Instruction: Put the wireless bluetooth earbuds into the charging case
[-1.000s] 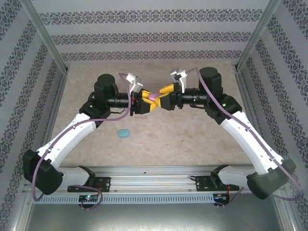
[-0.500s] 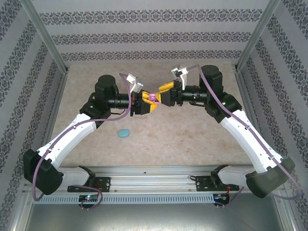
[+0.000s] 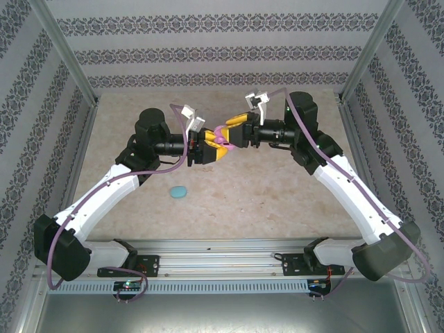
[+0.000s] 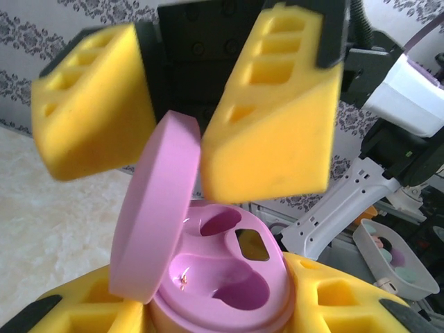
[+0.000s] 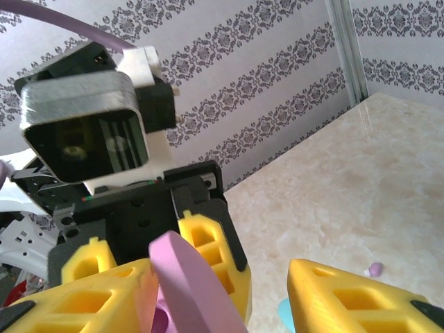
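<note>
My left gripper [image 3: 210, 148] [image 4: 222, 309] is shut on the base of a pink charging case [image 4: 229, 277] [image 3: 220, 141], held above the table's middle. Its lid [image 4: 156, 222] [image 5: 194, 284] stands open and both wells are empty. My right gripper [image 3: 230, 133] [image 5: 222, 291] is open and straddles the raised lid. The lid rests against one yellow finger [image 5: 104, 298], with a wide gap to the other finger [image 5: 347, 298]. A tiny pink earbud [image 5: 375, 269] lies on the table beyond.
A cyan case [image 3: 180, 192] lies on the table in front of the left arm. A small grey tray [image 4: 392, 257] with cyan and pinkish bits sits beyond the right arm. Patterned walls and metal posts enclose the table.
My right gripper has shifted slightly toward the back, and its jaws have narrowed around the lid. The left arm and the case have stayed put.
</note>
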`<state>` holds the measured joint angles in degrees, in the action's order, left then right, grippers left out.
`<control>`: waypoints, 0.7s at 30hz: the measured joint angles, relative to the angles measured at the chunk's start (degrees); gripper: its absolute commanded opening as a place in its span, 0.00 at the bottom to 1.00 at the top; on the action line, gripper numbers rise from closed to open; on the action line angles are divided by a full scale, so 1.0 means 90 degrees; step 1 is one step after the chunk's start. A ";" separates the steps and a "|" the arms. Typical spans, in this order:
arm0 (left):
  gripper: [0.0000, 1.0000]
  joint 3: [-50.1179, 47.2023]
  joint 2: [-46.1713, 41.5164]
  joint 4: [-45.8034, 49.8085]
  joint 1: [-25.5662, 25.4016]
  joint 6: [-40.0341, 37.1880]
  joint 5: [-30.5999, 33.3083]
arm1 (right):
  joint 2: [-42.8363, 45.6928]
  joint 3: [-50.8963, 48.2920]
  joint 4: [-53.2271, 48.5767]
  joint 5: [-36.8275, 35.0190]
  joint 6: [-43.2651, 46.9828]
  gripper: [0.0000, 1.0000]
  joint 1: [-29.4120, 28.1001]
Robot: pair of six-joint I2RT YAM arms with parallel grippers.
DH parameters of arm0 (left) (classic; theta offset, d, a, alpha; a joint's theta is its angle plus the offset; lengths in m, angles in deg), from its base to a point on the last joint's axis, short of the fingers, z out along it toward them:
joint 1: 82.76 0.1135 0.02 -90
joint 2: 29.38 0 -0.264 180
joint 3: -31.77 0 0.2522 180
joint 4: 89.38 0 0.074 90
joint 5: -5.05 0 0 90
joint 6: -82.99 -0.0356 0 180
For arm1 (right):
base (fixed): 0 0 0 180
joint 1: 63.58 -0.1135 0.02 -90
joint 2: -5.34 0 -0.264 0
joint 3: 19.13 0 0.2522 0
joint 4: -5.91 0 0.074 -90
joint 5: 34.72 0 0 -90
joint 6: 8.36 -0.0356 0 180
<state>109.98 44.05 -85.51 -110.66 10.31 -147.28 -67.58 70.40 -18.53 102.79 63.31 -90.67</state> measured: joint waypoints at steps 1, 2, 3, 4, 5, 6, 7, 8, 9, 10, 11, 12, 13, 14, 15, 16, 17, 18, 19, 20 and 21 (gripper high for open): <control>0.08 0.0000 -0.0002 -0.0095 0.0000 0.0046 -0.0022 | -0.0005 -0.0036 -0.0002 0.0012 -0.0002 0.51 0.0000; 0.08 0.0000 -0.0010 -0.0172 0.0000 0.0083 -0.0027 | -0.0022 -0.0066 -0.0002 0.0019 -0.0024 0.48 0.0000; 0.08 0.0000 -0.0019 -0.0219 0.0002 0.0114 -0.0022 | -0.0046 -0.0083 0.0015 0.0083 -0.0070 0.44 0.0000; 0.08 -0.0010 -0.0019 -0.0226 0.0017 0.0134 -0.0022 | -0.0063 -0.0090 0.0051 0.0124 -0.0112 0.42 0.0000; 0.08 -0.0015 -0.0017 -0.0226 0.0019 0.0158 -0.0024 | -0.0070 -0.0092 0.0080 0.0165 -0.0141 0.40 0.0000; 0.08 -0.0017 -0.0019 -0.0228 0.0019 0.0172 -0.0024 | -0.0078 -0.0092 0.0100 0.0211 -0.0172 0.39 0.0000; 0.08 -0.0017 -0.0019 -0.0243 0.0019 0.0185 -0.0027 | -0.0080 -0.0092 0.0131 0.0265 -0.0206 0.36 0.0002; 0.08 -0.0017 -0.0019 -0.0245 0.0019 0.0199 -0.0029 | -0.0083 -0.0092 0.0158 0.0308 -0.0236 0.34 0.0000; 0.10 -0.0017 -0.0019 -0.0243 0.0019 0.0209 -0.0046 | -0.0083 -0.0092 0.0170 0.0347 -0.0265 0.32 0.0000; 0.12 -0.0017 -0.0019 -0.0243 0.0019 0.0209 -0.0063 | -0.0087 -0.0092 0.0189 0.0398 -0.0282 0.30 0.0002; 0.14 -0.0017 -0.0019 -0.0240 0.0019 0.0206 -0.0080 | -0.0097 -0.0090 0.0214 0.0469 -0.0294 0.28 0.0005; 0.15 -0.0017 -0.0019 -0.0240 0.0019 0.0202 -0.0109 | -0.0112 -0.0085 0.0219 0.0500 -0.0306 0.27 0.0012; 0.16 -0.0017 -0.0019 -0.0238 0.0024 0.0194 -0.0124 | -0.0134 -0.0066 0.0219 0.0534 -0.0308 0.25 0.0015; 0.17 -0.0017 -0.0019 -0.0236 0.0024 0.0172 -0.0141 | -0.0168 -0.0034 0.0204 0.0549 -0.0294 0.23 0.0017; 0.17 -0.0017 -0.0019 -0.0223 0.0029 0.0138 -0.0151 | -0.0199 0.0010 0.0153 0.0554 -0.0272 0.21 0.0017; 0.18 -0.0017 -0.0019 -0.0209 0.0032 0.0087 -0.0158 | -0.0236 0.0073 0.0068 0.0554 -0.0199 0.18 -0.0002; 0.19 -0.0017 -0.0019 -0.0192 0.0034 0.0041 -0.0168 | -0.0265 0.0143 -0.0049 0.0534 -0.0083 0.16 -0.0015; 0.20 -0.0017 -0.0019 -0.0182 0.0036 0.0000 -0.0182 | -0.0284 0.0199 -0.0151 0.0503 0.0012 0.14 -0.0027; 0.22 -0.0017 -0.0024 -0.0160 0.0049 -0.0044 -0.0216 | -0.0304 0.0265 -0.0260 0.0464 0.0148 0.13 -0.0056; 0.25 -0.0017 -0.0036 -0.0146 0.0066 -0.0066 -0.0248 | -0.0323 0.0328 -0.0367 0.0435 0.0289 0.12 -0.0078; 0.28 -0.0017 -0.0046 -0.0134 0.0073 -0.0080 -0.0270 | -0.0340 0.0379 -0.0427 0.0401 0.0381 0.11 -0.0104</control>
<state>109.82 43.63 -86.71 -110.00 9.59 -149.70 -70.64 73.81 -22.37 106.39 66.74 -91.61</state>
